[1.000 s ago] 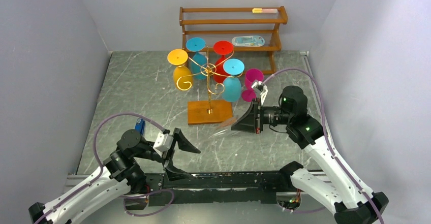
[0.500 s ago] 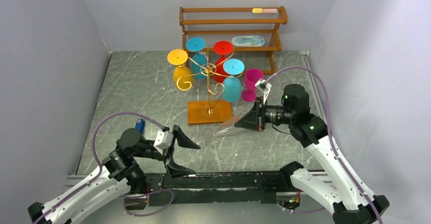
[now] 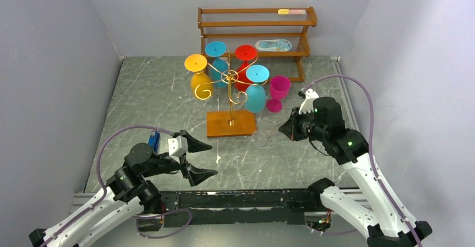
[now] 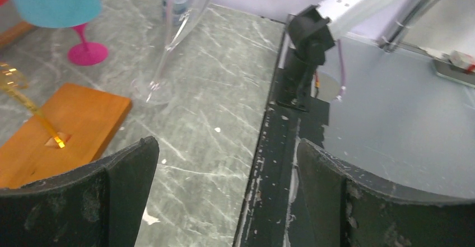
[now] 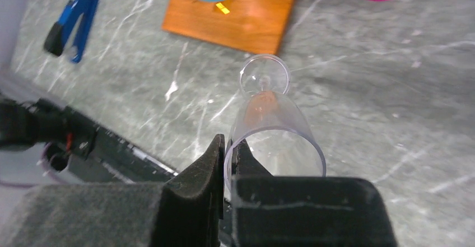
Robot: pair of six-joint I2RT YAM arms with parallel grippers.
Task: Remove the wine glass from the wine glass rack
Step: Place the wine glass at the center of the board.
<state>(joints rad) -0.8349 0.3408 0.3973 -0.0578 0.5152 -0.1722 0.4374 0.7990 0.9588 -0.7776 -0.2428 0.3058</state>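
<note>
Grey marbled table top (image 3: 162,101) and the things that stand on it.
The rectangular brown wooden base (image 3: 231,124) of the gold wire wine glass rack (image 3: 228,78) sits flat near the middle. Just to the right of it, a magenta plastic wine glass (image 3: 278,92) stands upright on its foot. A small blue and black object (image 3: 154,139) lies flat near the left side, well apart from the base. At the far edge, against the wall, stands a three-tier brown wooden shelf (image 3: 255,25). The foot of a tilted clear wine glass (image 4: 168,51) is just beside a corner of the base; whether it touches the table I cannot tell.
</note>
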